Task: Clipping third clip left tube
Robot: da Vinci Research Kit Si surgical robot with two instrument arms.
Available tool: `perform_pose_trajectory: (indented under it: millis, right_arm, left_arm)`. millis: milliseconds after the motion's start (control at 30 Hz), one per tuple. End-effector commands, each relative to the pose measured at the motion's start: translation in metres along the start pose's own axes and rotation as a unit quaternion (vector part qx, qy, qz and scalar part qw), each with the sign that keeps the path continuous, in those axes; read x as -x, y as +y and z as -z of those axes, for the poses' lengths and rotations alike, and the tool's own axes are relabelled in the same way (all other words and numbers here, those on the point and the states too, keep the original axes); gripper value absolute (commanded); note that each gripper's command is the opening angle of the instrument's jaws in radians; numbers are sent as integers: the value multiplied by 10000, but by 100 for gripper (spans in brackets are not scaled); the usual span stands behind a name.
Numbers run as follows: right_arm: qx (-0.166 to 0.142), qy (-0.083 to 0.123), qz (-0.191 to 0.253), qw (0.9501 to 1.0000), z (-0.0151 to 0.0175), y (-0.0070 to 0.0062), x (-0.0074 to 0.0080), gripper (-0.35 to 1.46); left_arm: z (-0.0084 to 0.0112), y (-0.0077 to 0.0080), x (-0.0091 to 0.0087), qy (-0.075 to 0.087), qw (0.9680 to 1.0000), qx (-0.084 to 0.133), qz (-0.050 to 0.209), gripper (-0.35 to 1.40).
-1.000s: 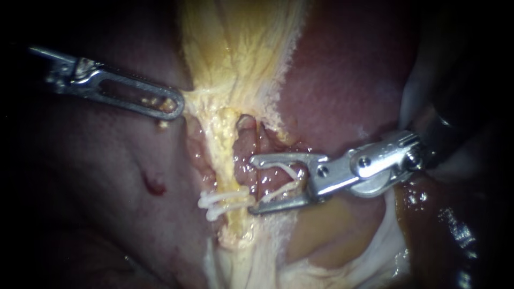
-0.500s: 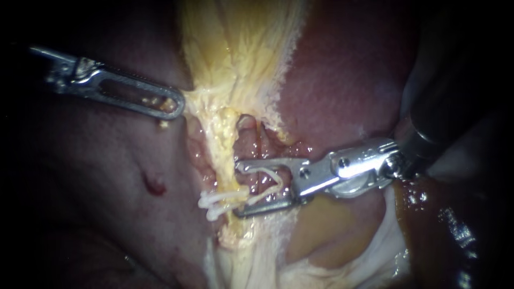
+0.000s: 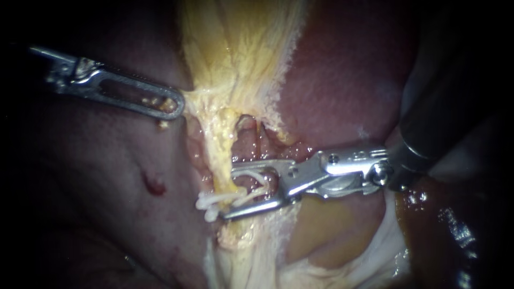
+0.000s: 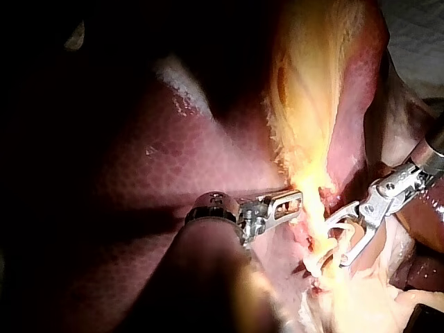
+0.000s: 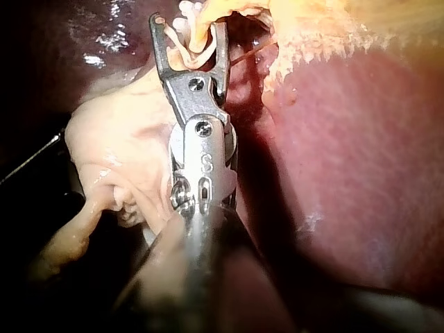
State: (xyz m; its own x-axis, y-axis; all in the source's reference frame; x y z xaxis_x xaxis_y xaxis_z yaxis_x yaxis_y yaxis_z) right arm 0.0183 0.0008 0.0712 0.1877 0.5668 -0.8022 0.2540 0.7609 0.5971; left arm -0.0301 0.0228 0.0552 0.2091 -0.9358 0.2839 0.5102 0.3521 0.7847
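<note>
1. The left instrument comes in over the dark liver. Its slotted jaws lie together, pinched on the edge of the yellow tissue that runs down the middle of the endoscope view. Yellow flecks sit in the slot.
2. The left tube is the yellowish strand running down from that tissue. There is liver on its left and a pink strand just beside it on its right.
3. Two white set clips cross the left tube low down, side by side, with their ends poking out to the left.
4. The right instrument enters from the upper right. Its jaws stand well apart and carry a white clip between them, with one leg lying along each jaw.
5. These jaws straddle the left tube just above the set clips. The upper jaw only reaches in behind the tube's right edge, and the lower jaw's tip lies right against the set clips.
6. Glare and yellow fat blur this spot, so I cannot tell whether the clip's legs touch the tube.
7. In the right wrist view the clip sits as a V between the spread jaws. Pale tissue bulges beside the shaft.
8. In the left wrist view the two instruments point tip to tip, apart, with the yellow strand between them.
</note>
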Motion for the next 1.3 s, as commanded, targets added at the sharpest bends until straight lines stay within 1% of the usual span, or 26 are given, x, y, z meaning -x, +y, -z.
perform_pose_trajectory:
  millis: [33,100,400,567,867,1067,1300]
  right_arm:
    - [-30,20,-26,10000,-2,1,-1,49]
    - [-100,80,-63,9999,-6,1,-1,49]
    - [-254,185,-174,9994,-29,10,1,49]
    - [-263,218,-198,9992,-38,15,5,49]
    - [-263,245,-245,9991,-41,21,10,49]
    - [-270,303,-346,9986,-43,26,6,49]
    - [-103,355,-446,9983,-39,34,-3,49]
  left_arm:
    - [0,0,0,0,10000,0,-1,-35]
    - [0,0,0,0,10000,0,-1,-35]
    - [-1,0,0,0,10000,1,-2,-35]
    - [-1,0,0,0,10000,0,-2,-35]
    - [-1,0,0,0,10000,0,-2,-35]
    - [-1,0,0,0,10000,1,-2,-35]
    - [-1,0,0,0,10000,1,-2,-35]
